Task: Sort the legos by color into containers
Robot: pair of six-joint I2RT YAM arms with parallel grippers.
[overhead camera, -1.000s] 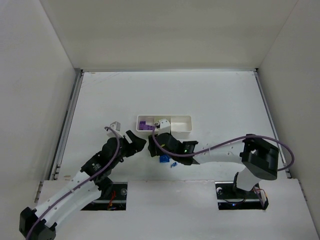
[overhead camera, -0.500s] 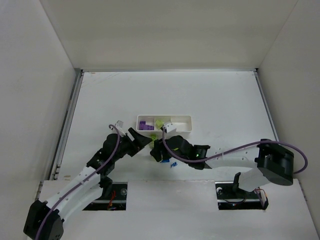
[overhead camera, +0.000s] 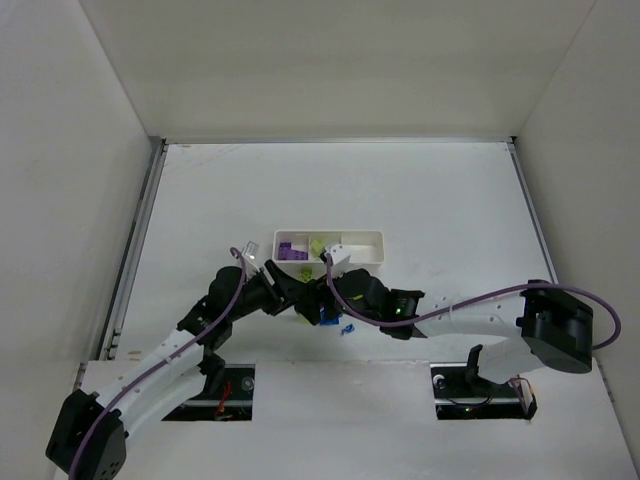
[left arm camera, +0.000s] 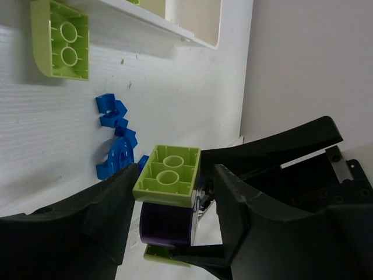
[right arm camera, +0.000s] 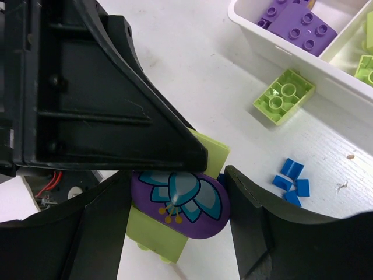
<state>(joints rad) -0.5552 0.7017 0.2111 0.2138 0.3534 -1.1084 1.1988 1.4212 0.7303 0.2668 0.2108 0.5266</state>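
My right gripper [right arm camera: 178, 186] is shut on a stack of legos: a purple piece with a flower print [right arm camera: 180, 201] between two lime bricks. The left gripper [left arm camera: 175, 178] has its jaws on either side of the stack's end lime brick [left arm camera: 169, 175]. One finger touches it; a narrow gap shows at the other. Both grippers meet just in front of the white tray [overhead camera: 365, 240], the left gripper [overhead camera: 297, 292] against the right gripper [overhead camera: 320, 302]. Purple legos [overhead camera: 291, 250] lie in the tray's left container, lime ones [overhead camera: 320, 246] in the middle. A loose lime brick [right arm camera: 284, 96] and small blue pieces [right arm camera: 289, 181] lie on the table.
The tray's right compartment [overhead camera: 362, 250] shows white inside. Blue pieces [overhead camera: 347, 328] lie right of the grippers. White walls enclose the table, and a metal rail [overhead camera: 135, 250] runs along the left side.
The left gripper has reached right to the stack and its jaws have narrowed around the lime brick. The right arm swung out earlier and has since moved only slightly.
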